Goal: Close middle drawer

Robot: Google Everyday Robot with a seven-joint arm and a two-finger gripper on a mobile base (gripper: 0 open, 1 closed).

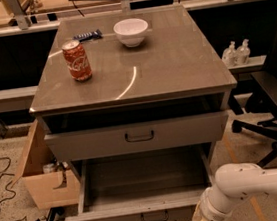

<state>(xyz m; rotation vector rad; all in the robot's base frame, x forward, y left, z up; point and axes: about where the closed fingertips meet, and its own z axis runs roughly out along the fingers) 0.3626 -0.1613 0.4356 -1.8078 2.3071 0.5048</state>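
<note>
The middle drawer [116,218] is pulled far out at the bottom of the grey cabinet. Its long tray shows nothing inside, and its low front panel carries a small dark loop handle [154,217]. My white arm [253,184] comes in from the lower right. My gripper [203,220] is at the right end of the drawer's front panel, close to its corner and partly cut off by the bottom edge of the view. I cannot tell whether it touches the panel.
Above, a taller-fronted drawer [139,136] stands slightly out. On the cabinet top [173,63] are a red soda can [77,60], a white bowl [131,32] and a dark snack bar [88,35]. A cardboard box [41,180] stands to the left and a black office chair [273,101] to the right.
</note>
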